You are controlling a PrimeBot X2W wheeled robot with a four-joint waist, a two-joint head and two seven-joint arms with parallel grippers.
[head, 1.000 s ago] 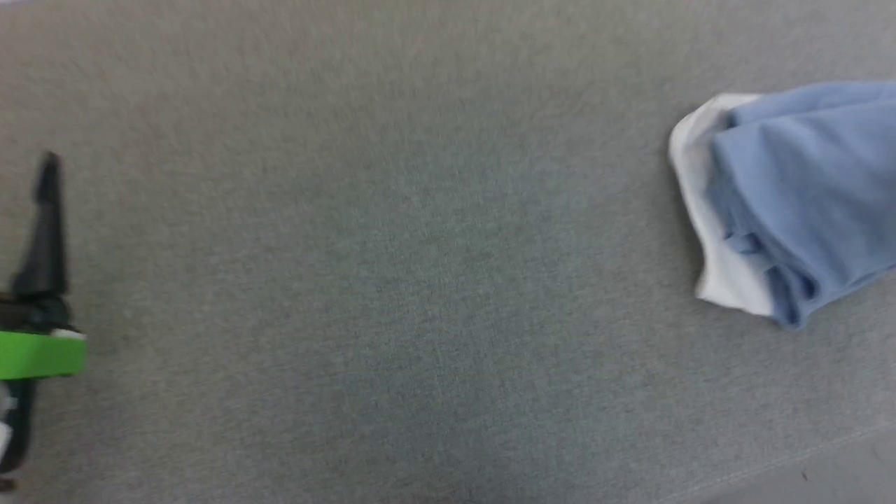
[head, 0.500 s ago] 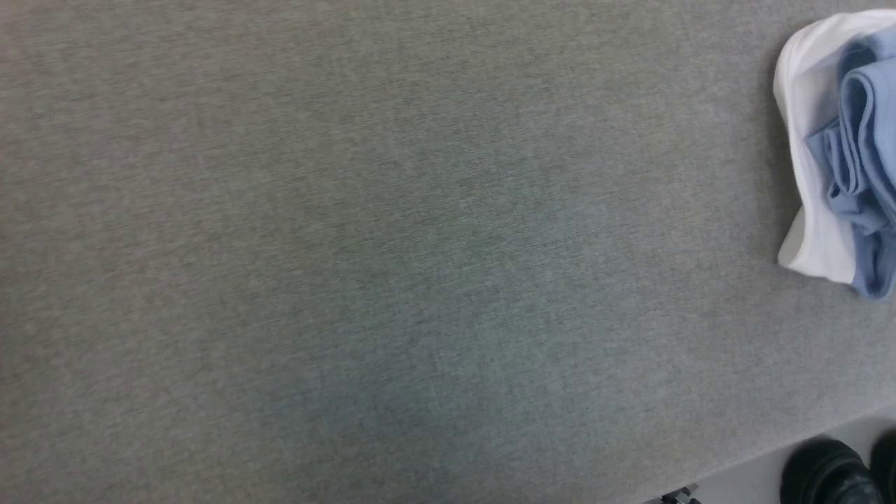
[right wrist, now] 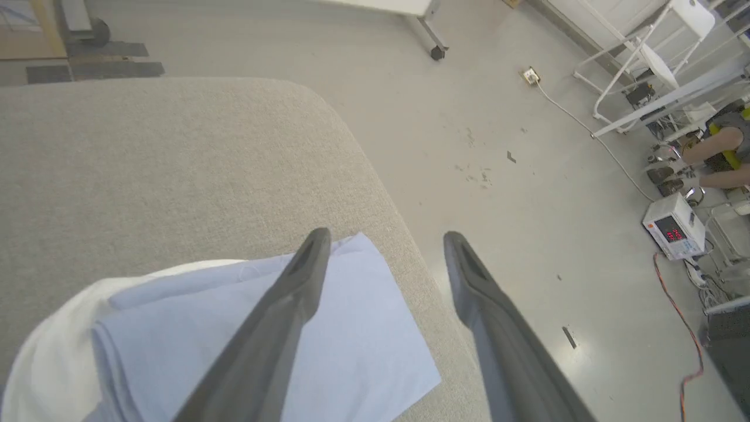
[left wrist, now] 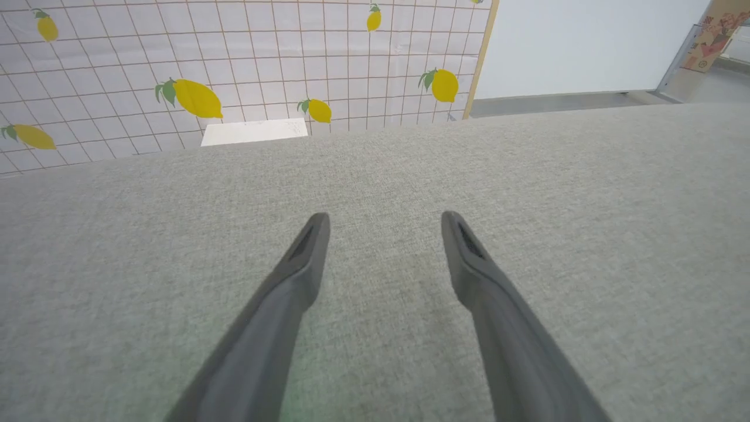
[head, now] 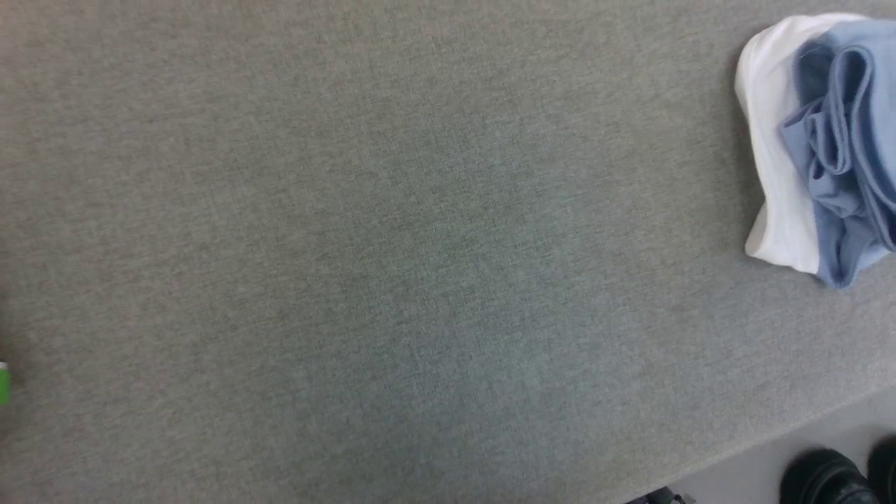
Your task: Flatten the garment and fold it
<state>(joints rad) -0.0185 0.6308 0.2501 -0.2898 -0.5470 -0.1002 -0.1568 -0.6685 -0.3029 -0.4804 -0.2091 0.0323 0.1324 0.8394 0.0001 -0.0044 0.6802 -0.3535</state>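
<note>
The garment [head: 826,147] lies as a bunched, folded bundle at the right edge of the head view, sky-blue layers on top of a white layer. In the right wrist view the garment [right wrist: 357,334] rests near the rounded corner of the grey table [right wrist: 146,176]. My right gripper [right wrist: 387,235] hovers over it, open, with one finger above the blue cloth, the other over the floor and nothing between them. My left gripper [left wrist: 384,220] stands open above bare grey table [left wrist: 586,205], holding nothing. A green sliver of the left arm [head: 3,383] shows at the head view's left edge.
A white box [left wrist: 255,132] sits at the table's far edge before a lemon-patterned wall [left wrist: 193,99]. Beyond the table corner is pale floor [right wrist: 498,117], a small device with a red display [right wrist: 674,228], cables and a person's arm [right wrist: 715,149]. Two dark rounded shapes [head: 829,476] sit below the table's near edge.
The head view has shifted, and the left gripper has slid out past its left edge. The garment's blue layers still lie bunched in folds.
</note>
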